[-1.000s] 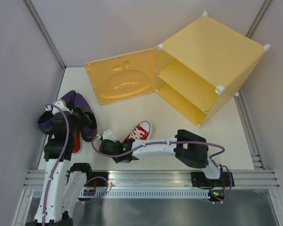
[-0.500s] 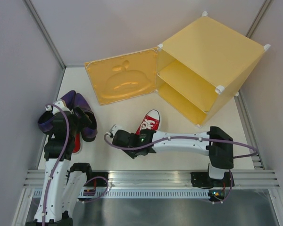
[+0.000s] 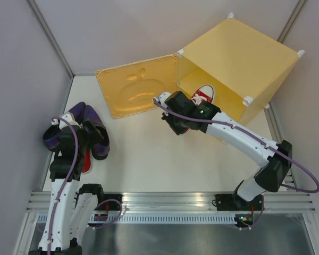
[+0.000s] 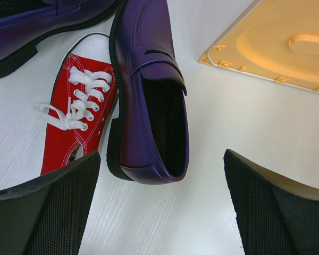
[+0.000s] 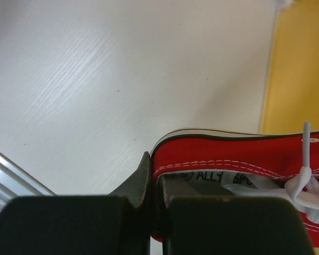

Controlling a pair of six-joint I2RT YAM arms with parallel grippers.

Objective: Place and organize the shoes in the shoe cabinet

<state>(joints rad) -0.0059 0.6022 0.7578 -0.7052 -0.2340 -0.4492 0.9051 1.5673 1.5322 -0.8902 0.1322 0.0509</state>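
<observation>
Spotter: Near side first. What's the left arm doing?

Operator: My left gripper (image 4: 159, 212) hangs well above the table with its jaws spread wide. Under it are a loafer (image 4: 149, 106) and the loose sneaker (image 4: 77, 117), touching side by side on the table (image 4: 244, 133). Both look light. The loafer seems stiff-walled, so I'd take it by the heel rim.

Spotter: And the right?

Operator: My right arm is stretched far out, and the right gripper (image 5: 154, 186) is pinched on the held sneaker (image 5: 228, 156) at its collar. The canvas is thin and soft there, so I judge it could sag or twist in the pinch. The shoe sits at the mouth of the cabinet (image 3: 239, 53), over the shelf (image 3: 229, 102) and beside the open door (image 3: 138, 95). I can't tell whether it's resting there.
</observation>
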